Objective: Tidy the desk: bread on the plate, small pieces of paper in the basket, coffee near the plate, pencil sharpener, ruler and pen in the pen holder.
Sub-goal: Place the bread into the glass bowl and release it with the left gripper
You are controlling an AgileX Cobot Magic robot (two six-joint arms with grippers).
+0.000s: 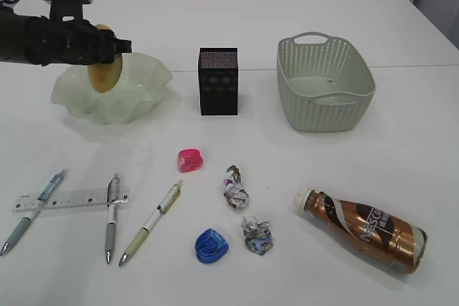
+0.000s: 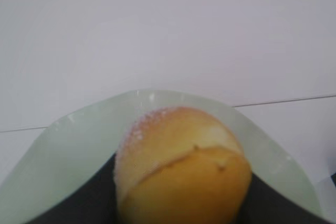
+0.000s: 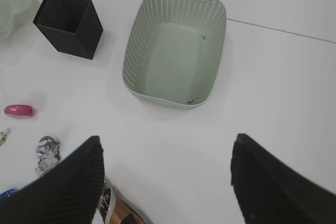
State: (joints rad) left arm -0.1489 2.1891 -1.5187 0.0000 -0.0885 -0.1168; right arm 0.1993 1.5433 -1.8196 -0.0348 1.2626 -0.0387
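My left gripper (image 1: 107,46) is shut on the golden bread (image 1: 105,75) (image 2: 178,166), holding it on edge just above the pale green plate (image 1: 143,80) (image 2: 79,145). My right gripper (image 3: 168,182) is open over bare desk, with the lying coffee bottle (image 1: 362,228) (image 3: 118,211) by its left finger. Two paper wads (image 1: 235,188) (image 1: 257,236) lie mid-desk, between a pink sharpener (image 1: 190,160) and a blue one (image 1: 211,246). The ruler (image 1: 72,199) and three pens (image 1: 112,216) lie front left. The black pen holder (image 1: 217,82) and the empty basket (image 1: 324,84) stand behind.
The pen holder (image 3: 68,22) stands between plate and basket (image 3: 173,51). One pen (image 1: 32,213) lies across the ruler's left end and another pen (image 1: 152,222) slants towards the pink sharpener. The right arm does not show in the exterior view.
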